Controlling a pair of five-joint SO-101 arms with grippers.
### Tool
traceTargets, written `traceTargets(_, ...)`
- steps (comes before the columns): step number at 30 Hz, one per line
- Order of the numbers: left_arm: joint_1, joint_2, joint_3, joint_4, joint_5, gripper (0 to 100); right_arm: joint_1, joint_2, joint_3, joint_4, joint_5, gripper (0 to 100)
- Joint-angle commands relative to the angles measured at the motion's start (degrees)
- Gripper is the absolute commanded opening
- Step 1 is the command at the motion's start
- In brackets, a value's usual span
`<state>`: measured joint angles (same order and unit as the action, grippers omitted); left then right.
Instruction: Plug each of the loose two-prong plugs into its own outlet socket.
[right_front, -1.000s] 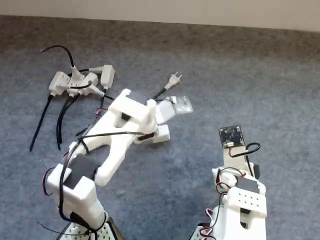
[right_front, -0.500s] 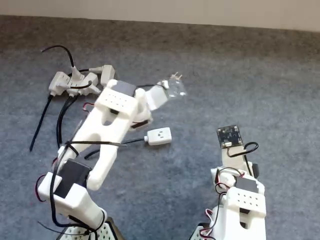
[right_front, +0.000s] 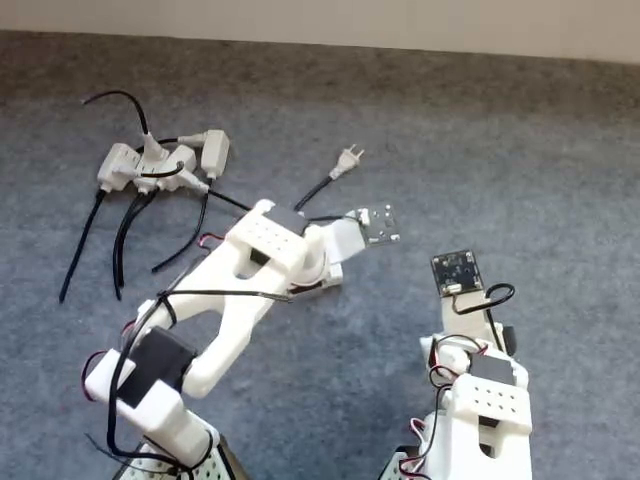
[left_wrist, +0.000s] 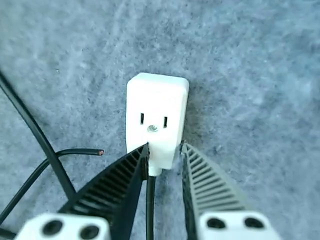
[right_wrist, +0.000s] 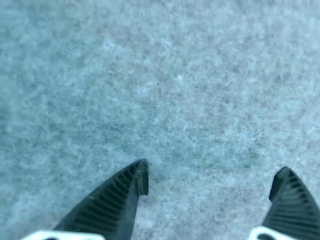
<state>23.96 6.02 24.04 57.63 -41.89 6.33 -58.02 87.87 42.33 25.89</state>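
Where the left arm (right_front: 230, 300) stretches across the grey carpet (right_front: 540, 150), its gripper (left_wrist: 164, 149) sits low over a single white outlet socket (left_wrist: 156, 112). Socket lies flat, face up, slots and small screw showing. Jaws narrow, gap less than the socket's width; the tips flank the cord end of the socket. One tip touches the stub where the socket's black cord (left_wrist: 150, 205) leaves, the other is just beside it. No firm grip visible. The cord runs back between the two fingers.

Beside the socket: a thin black wire with a bare copper end (left_wrist: 87, 151), tip near the socket's side but apart from it. A second black cable (left_wrist: 30, 125) crosses behind it at a slant.

High view: loose two-prong plug (right_front: 350, 157) lies on the carpet beyond the left arm's wrist, unplugged, prongs pointing away from the arms, apart from the socket. Its black lead trails back toward the wrist.

Far corner of the carpet, on the left arm's side: cluster of white sockets and plugs (right_front: 160, 165), several black leads trailing off it toward the near edge.

Right arm (right_front: 480, 400) is folded up close to its base, well apart from socket and plug. Right gripper (right_wrist: 212, 179) hangs over bare carpet, jaws spread wide, nothing between them.
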Motion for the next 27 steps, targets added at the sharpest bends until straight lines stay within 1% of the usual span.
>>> traceTargets(1, 0.04, 0.57, 4.62, -4.04, 0.35, 11, -1.1, -0.13, -0.22, -0.66, 0.62, 37.2)
traceTargets(4, 1.01, 1.36, 5.93, -4.13, 0.35, 11, -1.1, -0.13, -0.22, -0.66, 0.62, 37.2)
traceTargets(8, 4.0, -3.82, 7.6, -1.32, 0.35, 11, -1.1, -0.13, -0.22, -0.66, 0.62, 37.2)
traceTargets(12, 6.55, -8.48, 9.89, -1.23, 0.44, 11, -1.1, -0.13, -0.22, -0.66, 0.62, 37.2)
traceTargets(20, 4.62, -10.59, 7.87, 1.14, 0.53, 11, -1.1, -0.13, -0.22, -0.66, 0.62, 37.2)
traceTargets(25, 3.3, -12.44, 2.07, 8.88, 0.53, 11, -1.1, -0.13, -0.22, -0.66, 0.62, 37.2)
traceTargets(27, 3.3, -14.9, 1.19, 10.37, 0.53, 11, -1.1, -0.22, -0.22, -0.66, 0.62, 37.2)
